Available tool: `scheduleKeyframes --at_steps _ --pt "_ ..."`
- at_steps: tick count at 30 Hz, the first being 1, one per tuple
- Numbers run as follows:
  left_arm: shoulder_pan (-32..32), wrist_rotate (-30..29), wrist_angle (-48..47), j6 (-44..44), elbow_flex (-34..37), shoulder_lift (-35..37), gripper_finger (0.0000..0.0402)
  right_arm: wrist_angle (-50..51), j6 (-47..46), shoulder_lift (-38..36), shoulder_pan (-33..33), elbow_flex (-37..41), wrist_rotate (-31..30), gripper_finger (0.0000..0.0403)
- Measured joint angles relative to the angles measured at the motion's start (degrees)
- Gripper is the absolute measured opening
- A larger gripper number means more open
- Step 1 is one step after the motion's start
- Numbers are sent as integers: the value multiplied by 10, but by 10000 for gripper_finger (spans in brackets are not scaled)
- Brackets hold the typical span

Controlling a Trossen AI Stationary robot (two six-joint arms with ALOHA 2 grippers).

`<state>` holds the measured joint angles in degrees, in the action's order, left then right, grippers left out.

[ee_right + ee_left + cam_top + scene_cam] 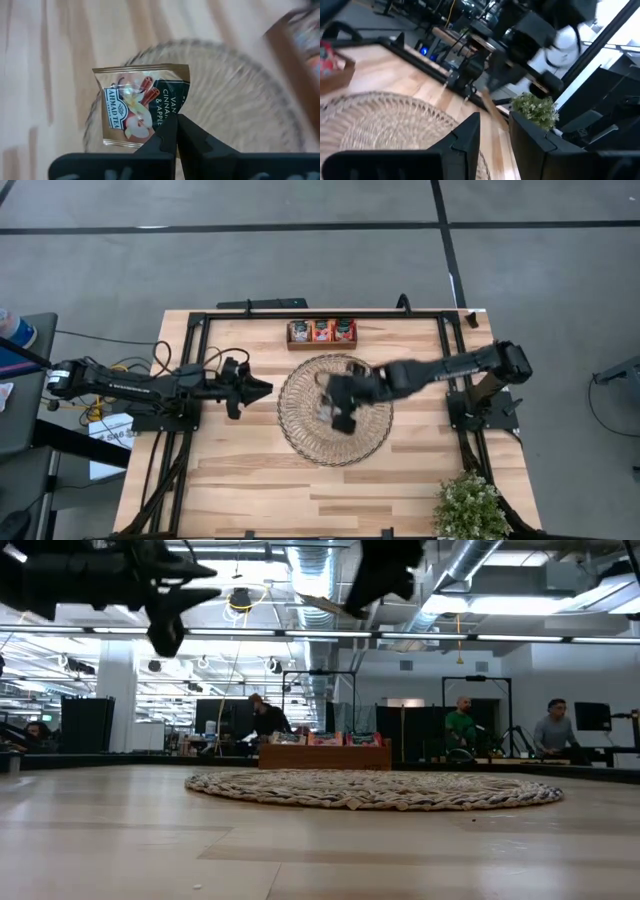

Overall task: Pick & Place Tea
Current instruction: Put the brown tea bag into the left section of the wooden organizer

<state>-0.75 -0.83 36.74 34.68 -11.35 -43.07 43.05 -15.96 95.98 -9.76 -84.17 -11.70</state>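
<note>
right fingers [176,131] pinched tight on one edge of a tea sachet [142,105], pale with a dark green patch, cinnamon and apple picture on it. sachet hangs in the air over the round woven mat [335,409], not touching it. in the high view the right gripper [343,402] sits above the mat's middle, arm reaching in from the right side of the surface [260,480].

left fingers [470,137] held narrowly apart, nothing between them. left gripper [252,388] hovers just beside the mat's left rim, pointing toward it, raised off the surface.

wooden compartment tray [321,332] stands beyond the mat at the far edge, with red and orange sachets standing in its compartments. small green plant [468,504] at the near right corner. low view shows the mat lying flat, the tray behind it, and people at desks in the room beyond.
</note>
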Motion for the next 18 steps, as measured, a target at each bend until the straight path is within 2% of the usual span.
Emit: scheduleKeyframes --at_steps 4,10,14,18 --pt "0 0 -31 -31 -43 -3 95 -35 49 1 49 -31 30 0" --pt "0 -5 -103 -47 -124 -32 95 -52 93 49 86 -108 60 0" --pt "-1 -5 -157 -48 -164 -57 95 -22 118 97 91 -169 73 0" --pt "-3 -5 -161 -55 -174 -65 95 16 121 127 91 -217 73 0"
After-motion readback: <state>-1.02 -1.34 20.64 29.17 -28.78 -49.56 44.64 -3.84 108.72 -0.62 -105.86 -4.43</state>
